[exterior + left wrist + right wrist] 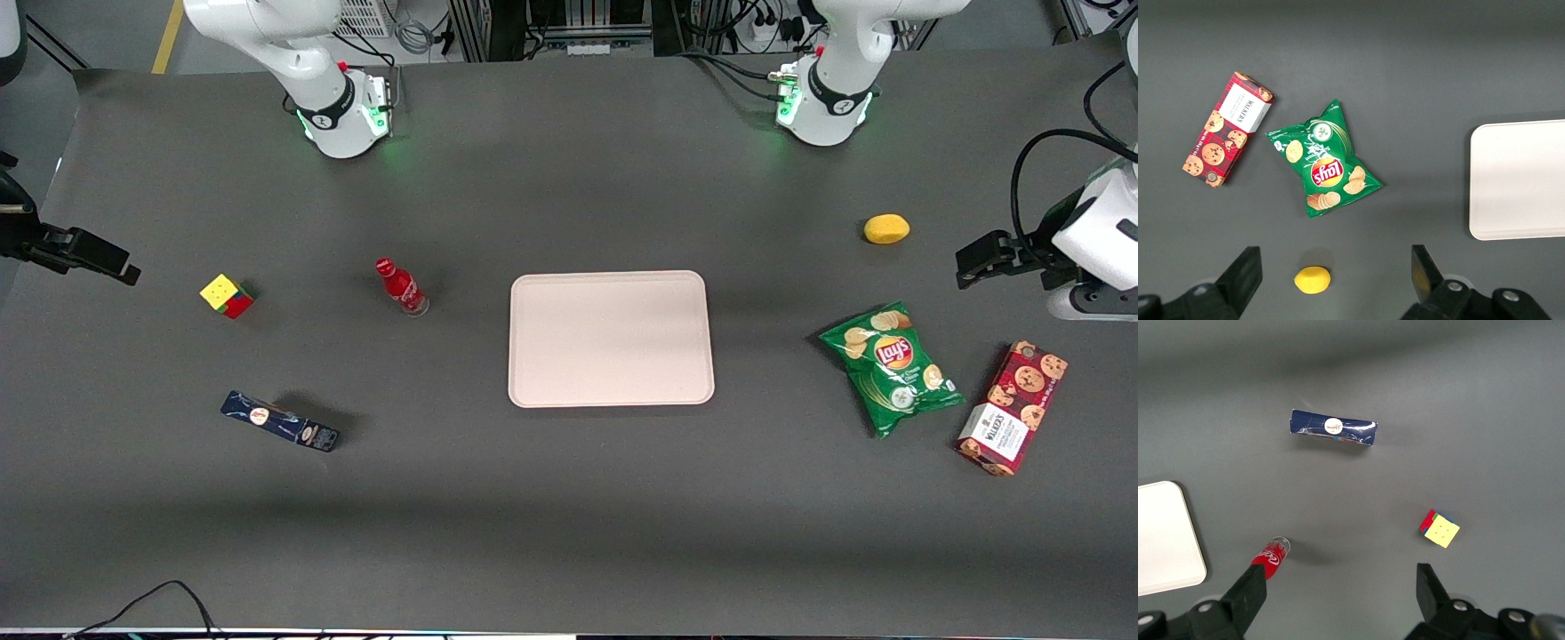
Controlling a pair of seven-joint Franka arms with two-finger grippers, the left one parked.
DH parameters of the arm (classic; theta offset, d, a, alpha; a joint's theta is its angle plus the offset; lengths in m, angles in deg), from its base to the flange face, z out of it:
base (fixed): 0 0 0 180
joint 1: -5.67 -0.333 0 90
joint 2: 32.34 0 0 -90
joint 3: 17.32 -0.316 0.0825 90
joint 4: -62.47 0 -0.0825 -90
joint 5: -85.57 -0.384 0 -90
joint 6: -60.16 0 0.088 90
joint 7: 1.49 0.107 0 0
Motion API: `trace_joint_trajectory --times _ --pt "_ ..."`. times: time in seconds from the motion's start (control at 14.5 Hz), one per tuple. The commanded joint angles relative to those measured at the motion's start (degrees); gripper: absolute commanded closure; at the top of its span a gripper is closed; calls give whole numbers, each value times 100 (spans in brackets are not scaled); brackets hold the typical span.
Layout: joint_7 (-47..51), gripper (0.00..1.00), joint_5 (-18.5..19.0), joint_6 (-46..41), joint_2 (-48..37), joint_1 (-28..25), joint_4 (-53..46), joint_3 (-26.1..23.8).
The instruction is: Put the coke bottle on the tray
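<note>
One coke bottle [401, 287] and one tray [611, 339] were noted apart; the gripper [1340, 591], jaws spread, was held well to the side of the bottle, gripping nothing.

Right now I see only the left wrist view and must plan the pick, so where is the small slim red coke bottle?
Observer: The small slim red coke bottle is on the dark table beside the large pale pinkish-beige tray, toward the working arm's end.
Operator: Anything crowding it?
Observer: No. A multicoloured puzzle cube and a dark blue box lie apart from it, farther toward that end. The box is nearer the front camera.
Operator: And the tool?
Observer: The right arm's tool is open. It is above the table's working-arm end and holds nothing.
</note>
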Motion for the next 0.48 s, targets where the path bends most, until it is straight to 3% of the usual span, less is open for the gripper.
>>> trace_joint_trajectory --times 0.0,0.41 --pt "-8 0 -42 -59 -1 44 -32 4" --pt "1 0 -51 -59 8 62 -58 13"
